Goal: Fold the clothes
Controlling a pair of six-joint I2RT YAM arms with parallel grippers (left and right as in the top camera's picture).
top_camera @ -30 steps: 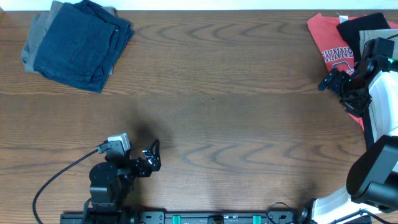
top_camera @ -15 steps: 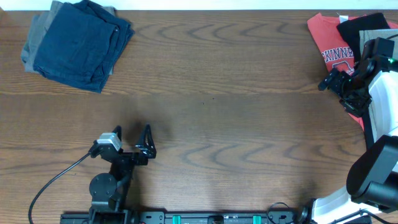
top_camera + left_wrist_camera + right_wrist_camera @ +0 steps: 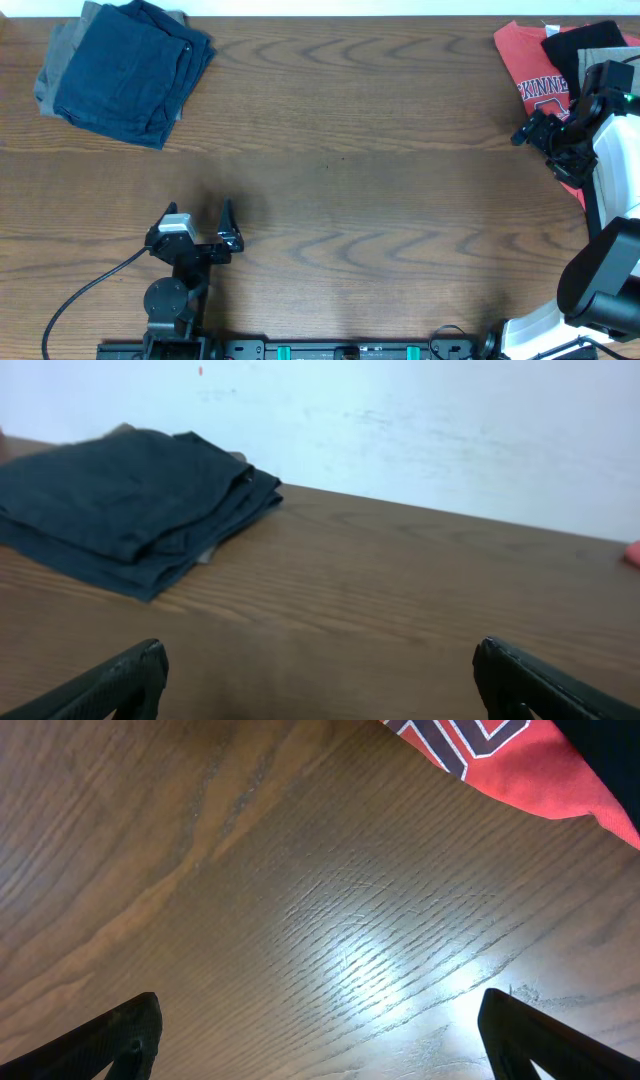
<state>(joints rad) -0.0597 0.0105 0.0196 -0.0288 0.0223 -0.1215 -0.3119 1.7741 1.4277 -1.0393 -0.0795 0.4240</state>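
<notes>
Folded dark navy shorts [image 3: 130, 70] lie at the back left of the table on a grey garment [image 3: 62, 62]; they also show in the left wrist view [image 3: 120, 505]. A red printed T-shirt [image 3: 530, 70] lies at the back right under a black garment [image 3: 580, 45] and a khaki one [image 3: 610, 38]; its red edge shows in the right wrist view [image 3: 510, 765]. My left gripper [image 3: 205, 222] is open and empty near the front left, pointing toward the navy pile. My right gripper [image 3: 540, 133] is open and empty beside the T-shirt's left edge.
The brown wooden table [image 3: 350, 180] runs between the two piles. A black cable [image 3: 90, 290] trails from the left arm at the front left. A white wall [image 3: 420, 430] stands behind the table's far edge.
My left gripper has turned and pulled slightly left, now pointing toward the back of the table with its jaws open. The right arm has not moved.
</notes>
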